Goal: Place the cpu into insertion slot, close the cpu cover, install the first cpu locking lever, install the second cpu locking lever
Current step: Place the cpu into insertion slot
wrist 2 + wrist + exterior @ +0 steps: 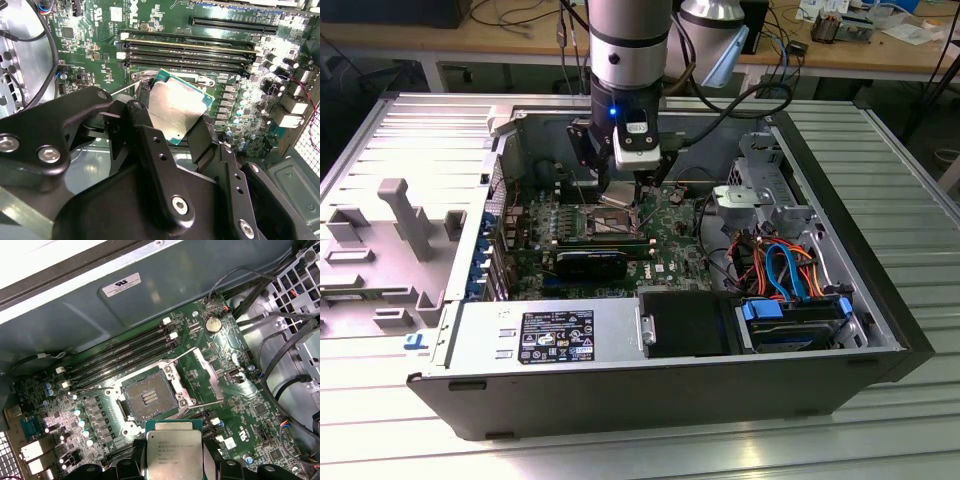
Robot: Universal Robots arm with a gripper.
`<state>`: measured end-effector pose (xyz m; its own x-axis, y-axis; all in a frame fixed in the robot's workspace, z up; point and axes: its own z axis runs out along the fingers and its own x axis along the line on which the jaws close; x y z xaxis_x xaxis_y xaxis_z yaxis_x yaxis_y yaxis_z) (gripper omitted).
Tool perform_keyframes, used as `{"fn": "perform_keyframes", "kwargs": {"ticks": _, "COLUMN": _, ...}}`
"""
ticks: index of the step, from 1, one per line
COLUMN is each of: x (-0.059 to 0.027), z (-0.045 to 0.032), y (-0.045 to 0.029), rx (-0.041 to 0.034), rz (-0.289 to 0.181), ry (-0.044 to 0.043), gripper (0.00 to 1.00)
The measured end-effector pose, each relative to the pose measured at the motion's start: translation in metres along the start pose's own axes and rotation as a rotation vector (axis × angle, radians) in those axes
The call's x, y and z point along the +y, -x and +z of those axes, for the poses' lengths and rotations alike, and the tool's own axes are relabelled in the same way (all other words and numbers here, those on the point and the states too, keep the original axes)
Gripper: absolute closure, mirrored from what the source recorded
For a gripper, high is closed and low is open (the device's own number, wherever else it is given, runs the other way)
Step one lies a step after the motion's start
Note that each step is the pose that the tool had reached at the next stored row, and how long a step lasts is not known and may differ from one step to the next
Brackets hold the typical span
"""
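The cpu sits pinched between the gripper's two black fingers, which close in on its opposite edges. Its silver-grey metal top faces the camera in both wrist views. In the exterior view the chip hangs tilted under the gripper, just above the far edge of the insertion slot and not seated in it. In the first wrist view the insertion slot lies bare, a dark square recess with a silver rim. The cpu cover is swung open beside it, on the side away from the output ports. Long black memory slots run alongside the socket on the green motherboard. The board lies inside an opened computer case on a ribbed metal table.
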<state>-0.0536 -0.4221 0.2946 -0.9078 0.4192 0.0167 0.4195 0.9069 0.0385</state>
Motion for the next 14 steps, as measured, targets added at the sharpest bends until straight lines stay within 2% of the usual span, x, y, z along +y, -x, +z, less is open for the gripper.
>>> {"fn": "perform_keyframes", "kwargs": {"ticks": 14, "x": 0.0000, "z": 0.0010, "y": 0.0001, "rx": -0.0018, "rz": 0.038, "ry": -0.0002, "gripper": 0.46}}
